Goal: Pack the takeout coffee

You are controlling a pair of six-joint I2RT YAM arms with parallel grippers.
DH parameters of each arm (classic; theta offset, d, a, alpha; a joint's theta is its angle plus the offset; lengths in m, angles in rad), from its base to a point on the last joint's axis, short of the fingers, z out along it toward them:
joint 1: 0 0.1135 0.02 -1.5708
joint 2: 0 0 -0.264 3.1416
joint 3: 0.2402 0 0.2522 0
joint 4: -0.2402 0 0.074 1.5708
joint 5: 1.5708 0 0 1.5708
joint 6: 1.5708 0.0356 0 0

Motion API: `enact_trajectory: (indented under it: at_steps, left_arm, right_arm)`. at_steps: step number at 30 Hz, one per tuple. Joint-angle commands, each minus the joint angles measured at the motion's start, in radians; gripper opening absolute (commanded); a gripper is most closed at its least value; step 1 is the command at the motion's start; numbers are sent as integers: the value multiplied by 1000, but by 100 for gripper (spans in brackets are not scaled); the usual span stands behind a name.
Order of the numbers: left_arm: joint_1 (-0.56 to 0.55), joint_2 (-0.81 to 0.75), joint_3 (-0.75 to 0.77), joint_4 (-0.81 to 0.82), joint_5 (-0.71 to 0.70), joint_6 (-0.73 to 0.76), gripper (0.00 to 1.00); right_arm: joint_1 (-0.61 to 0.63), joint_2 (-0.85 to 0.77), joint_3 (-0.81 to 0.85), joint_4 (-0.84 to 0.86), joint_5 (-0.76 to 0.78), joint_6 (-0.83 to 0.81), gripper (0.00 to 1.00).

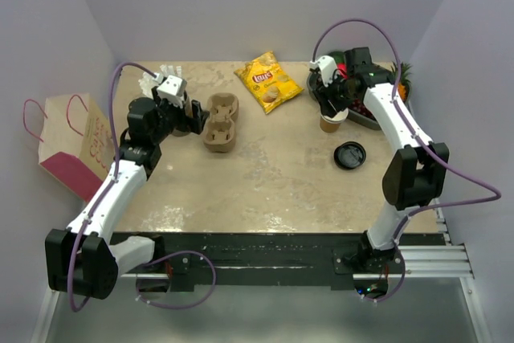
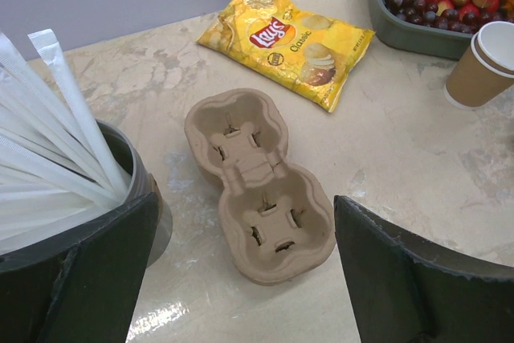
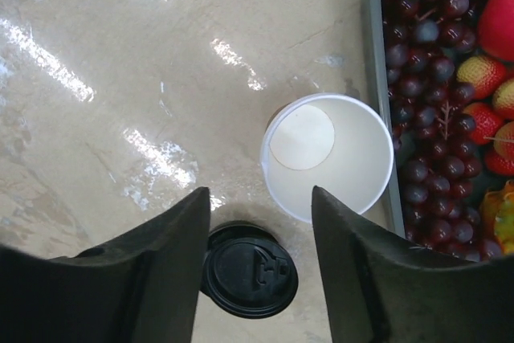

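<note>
— Where is our coffee cup (image 3: 328,158)?
— It stands on the table (image 1: 273,174) close to the far right corner, just beside the fruit tray (image 2: 418,38). It has no top on. The black lid (image 3: 249,271) lies flat on the table by itself, near the cup, on the side of the near edge.
— Which of our arms is closer?
— The right one, by a lot. Our right gripper (image 3: 259,198) hangs just above the cup and looks down into it. Our left gripper (image 2: 245,206) is well apart from it, over by the left edge, above the cup carrier (image 2: 257,182).
— Are we holding anything?
— No. The right fingers are partly apart with nothing between them, and they do not touch the cup. The left fingers are spread wide and hold nothing either.
— Which way does the cup point?
— Straight up. Its long way runs up and down, with the open mouth on top. We can see the white bottom inside.
— And where is it from our right gripper?
— Below the fingertips and a bit ahead, more on the tray side. The lid is below too, back under the gap between the fingers. We think the lid must go on the cup first, so we must choose which one to come down on
</note>
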Motion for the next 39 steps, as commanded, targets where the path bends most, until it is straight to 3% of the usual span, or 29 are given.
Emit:
enact_trajectory:
  at_steps: [1,11,39]
  left_arm:
    - [-6,-17,2,43,17,11,94]
    - [-6,-6,-8,54,16,14,94]
    - [-4,-12,-8,45,-7,8,92]
  right_arm:
    - [0,-7,1,-6,-8,-11,59]
    - [-2,76,-1,-40,18,-40,46]
    - [-2,156,40,-37,55,-60,25]
